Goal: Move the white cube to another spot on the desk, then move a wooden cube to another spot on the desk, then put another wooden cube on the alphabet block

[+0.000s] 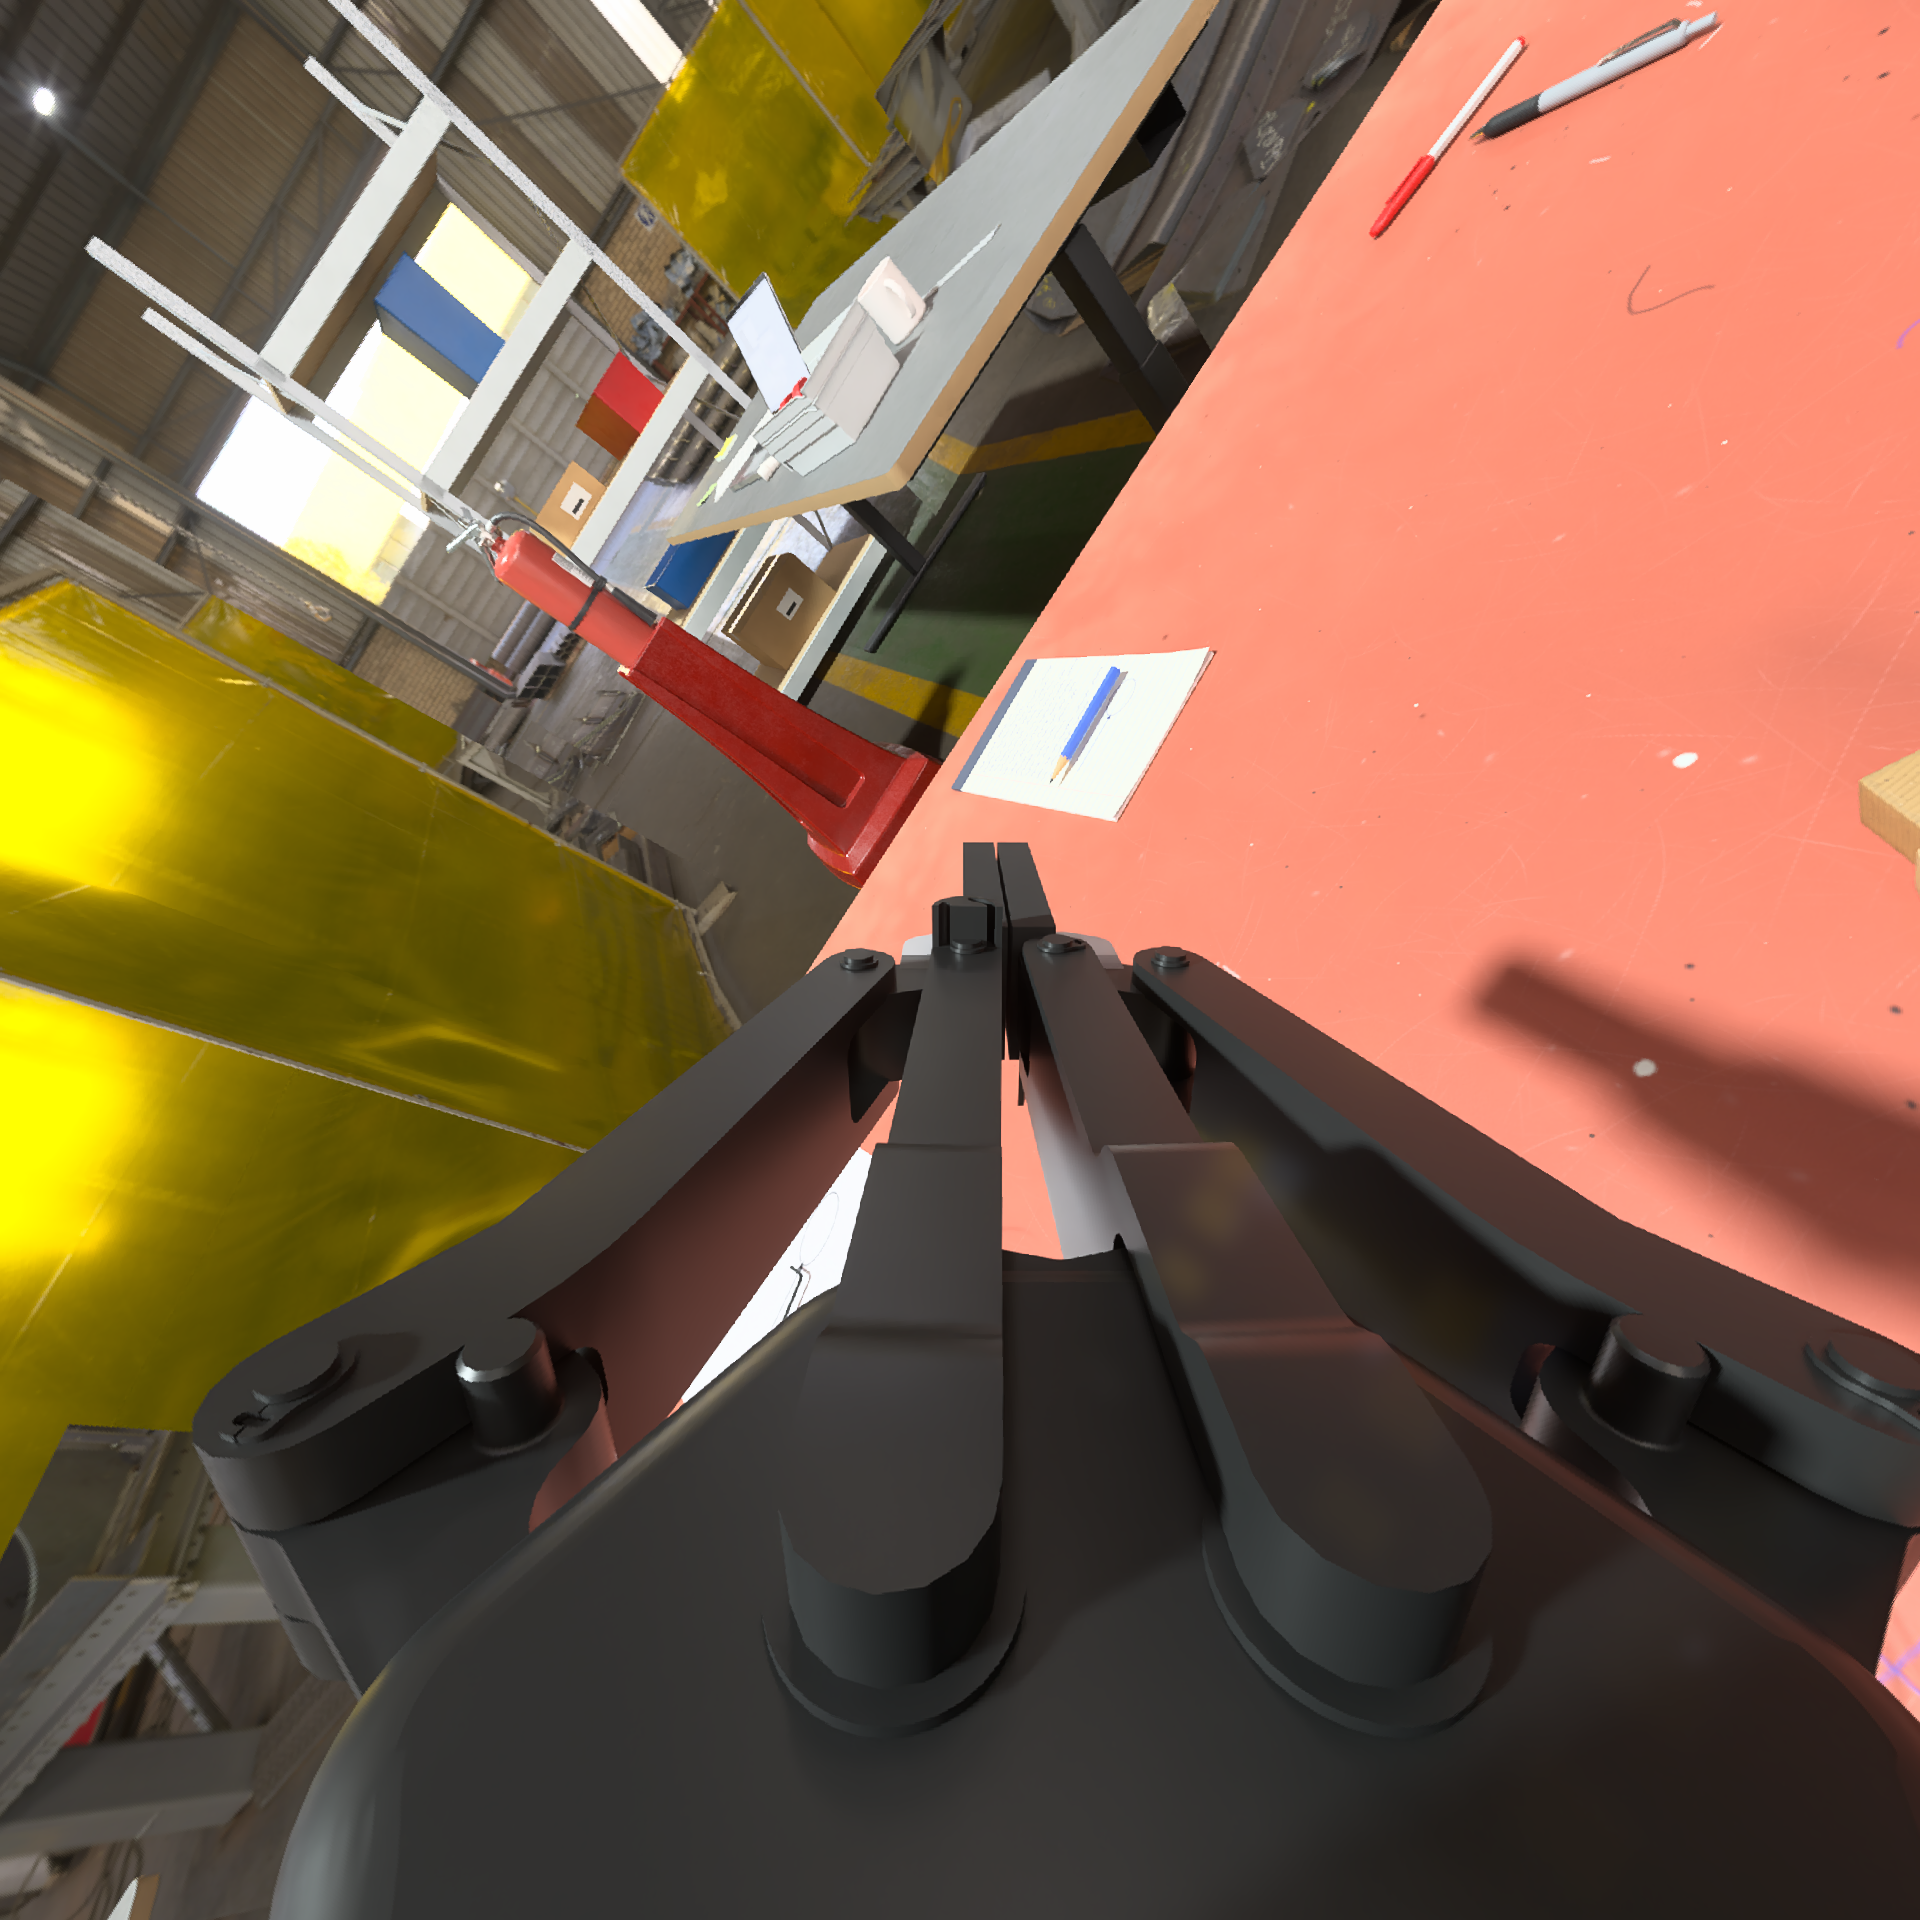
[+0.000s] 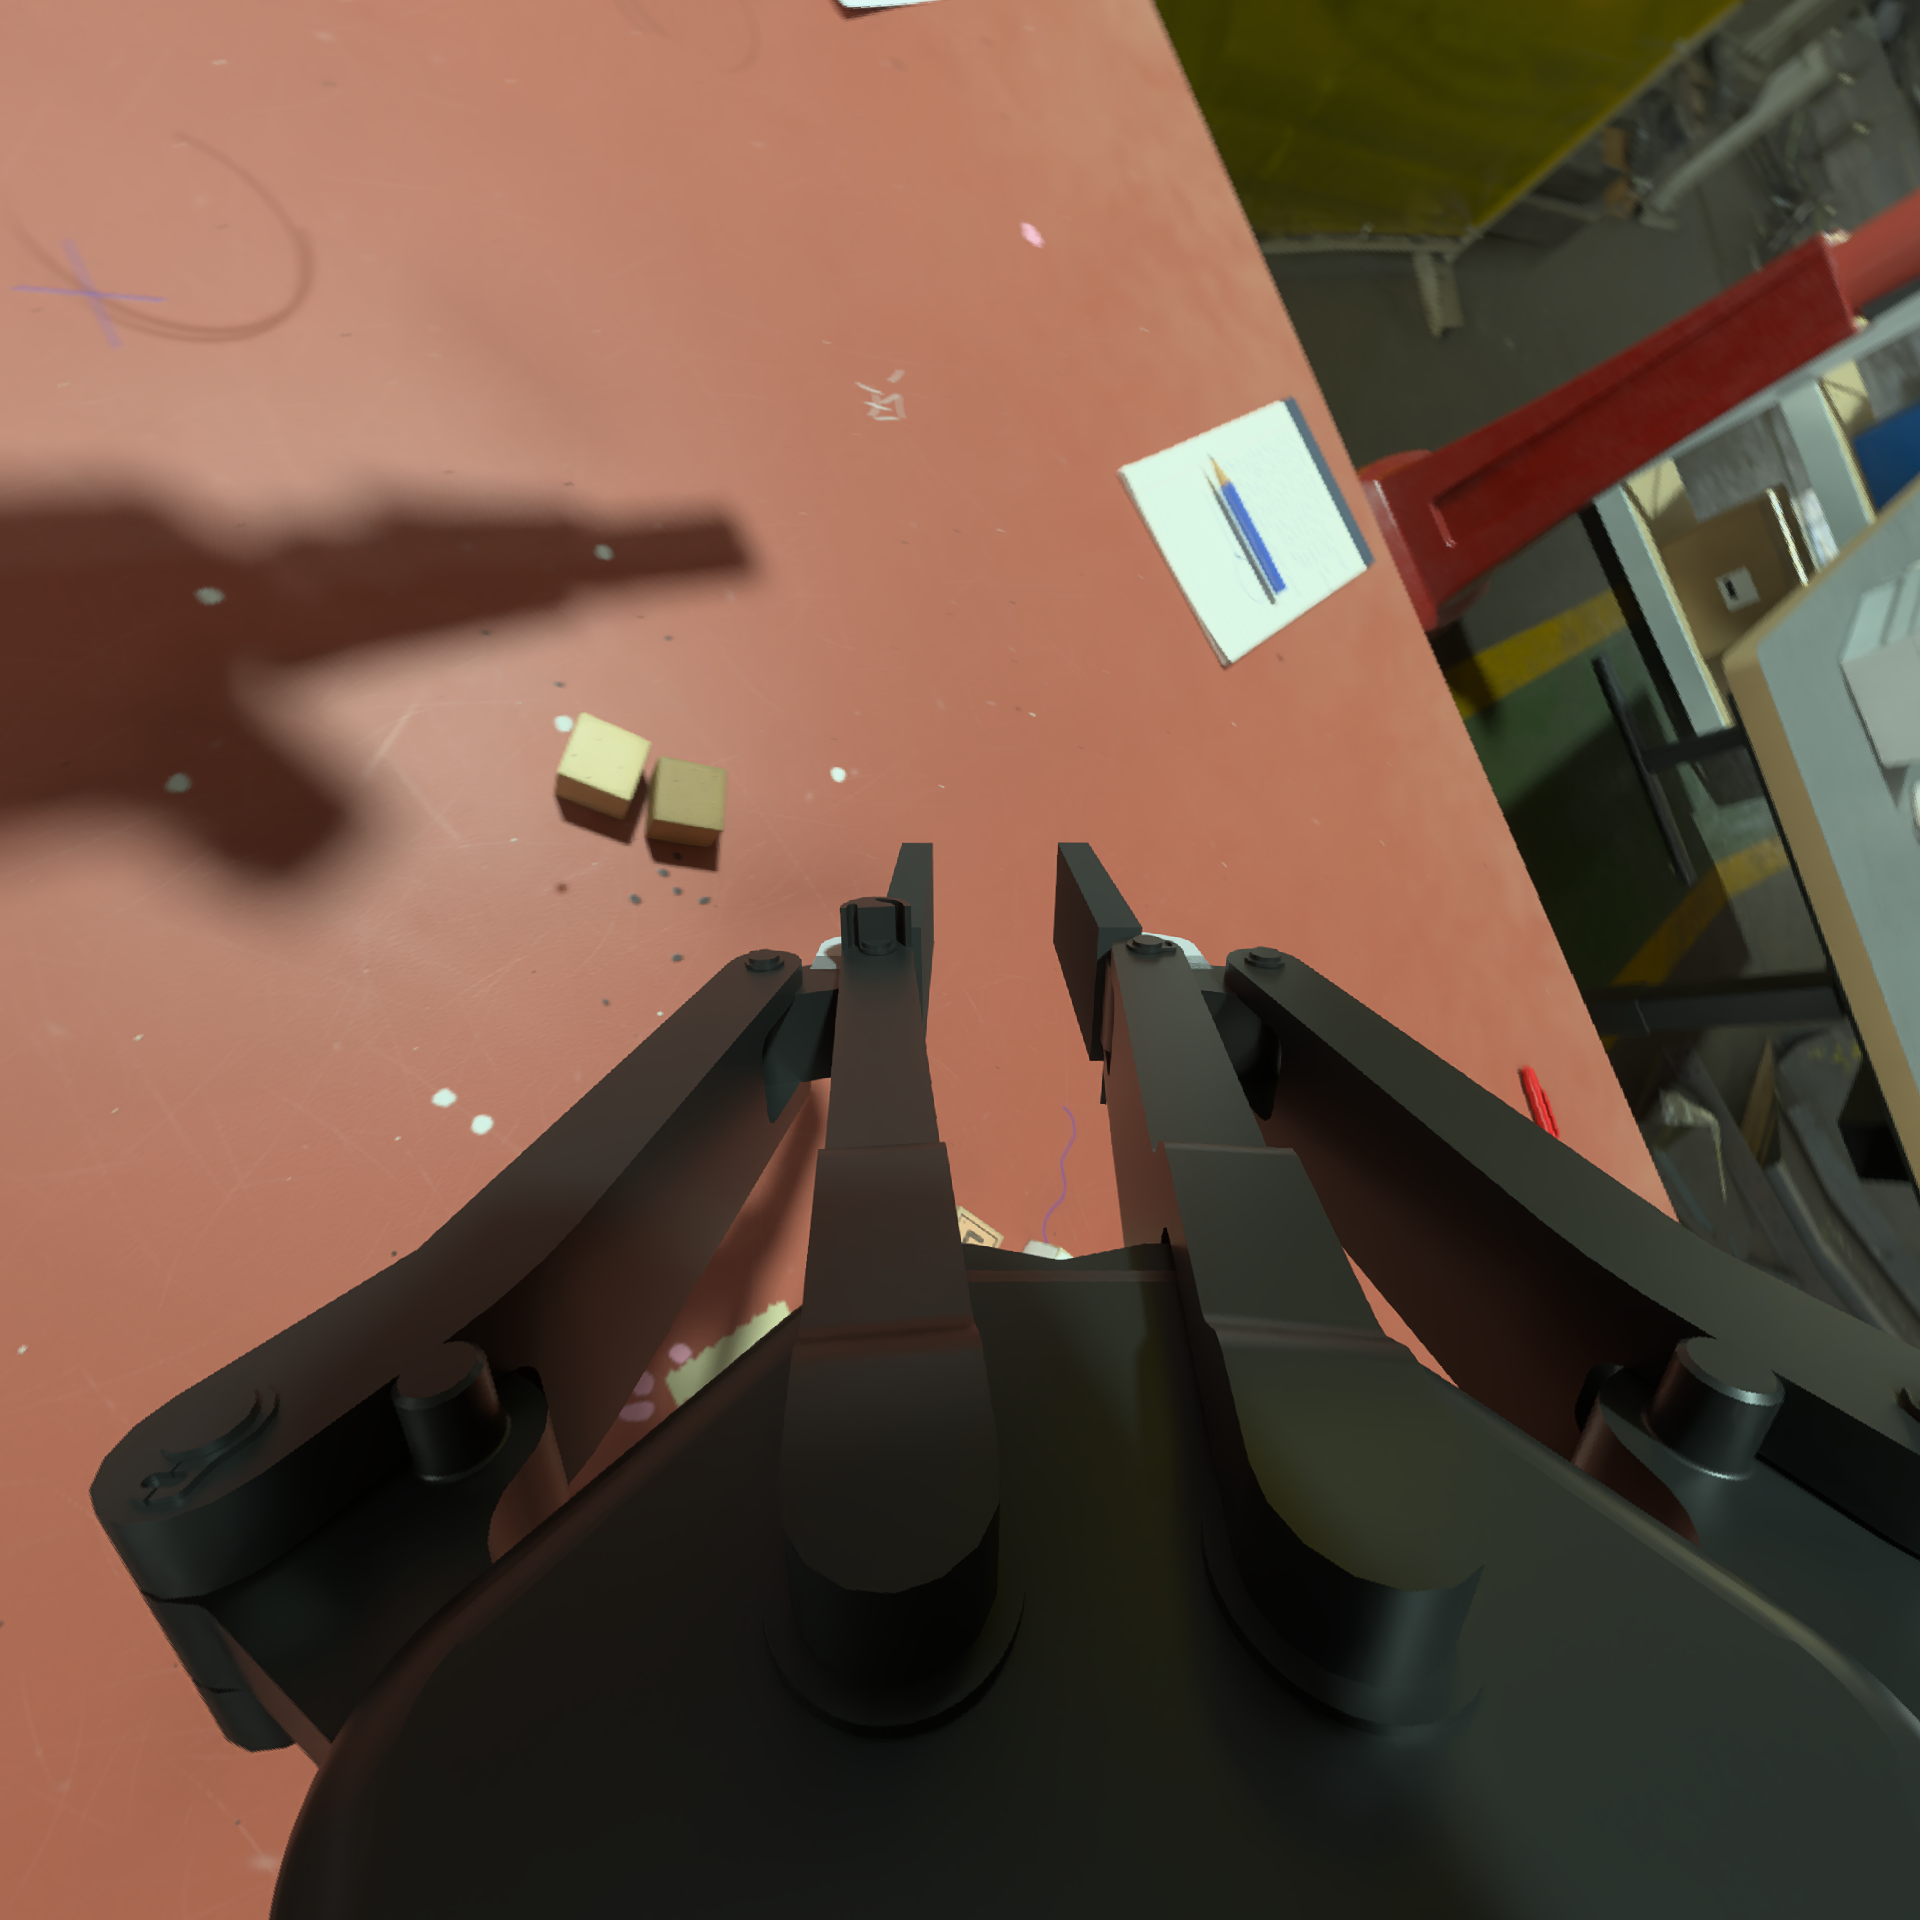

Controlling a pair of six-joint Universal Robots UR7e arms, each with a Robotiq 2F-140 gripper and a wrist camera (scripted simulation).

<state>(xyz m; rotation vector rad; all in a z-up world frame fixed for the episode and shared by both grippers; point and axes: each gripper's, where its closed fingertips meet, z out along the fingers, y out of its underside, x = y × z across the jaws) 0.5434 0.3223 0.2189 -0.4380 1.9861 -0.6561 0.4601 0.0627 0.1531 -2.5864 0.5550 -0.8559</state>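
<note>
Cubes (image 2: 639, 787), two wooden, touching, lie ahead-left of our right gripper (image 2: 994, 883), fingers parted, empty. Our left gripper (image 1: 997, 883) has fingers pressed together over the desk (image 1: 1455, 623).

In the left wrist view the left gripper (image 1: 997, 868) fills the lower half of the frame, its dark linkage bars converging toward the centre, where the two fingers (image 1: 979, 871) press flat together with nothing between them. In the right wrist view the right gripper (image 2: 992, 883) reaches from the bottom of the frame to its centre in the same way, but its fingers (image 2: 1081, 894) stand slightly apart with an empty gap, raised above the bench (image 2: 520, 1039).
</note>
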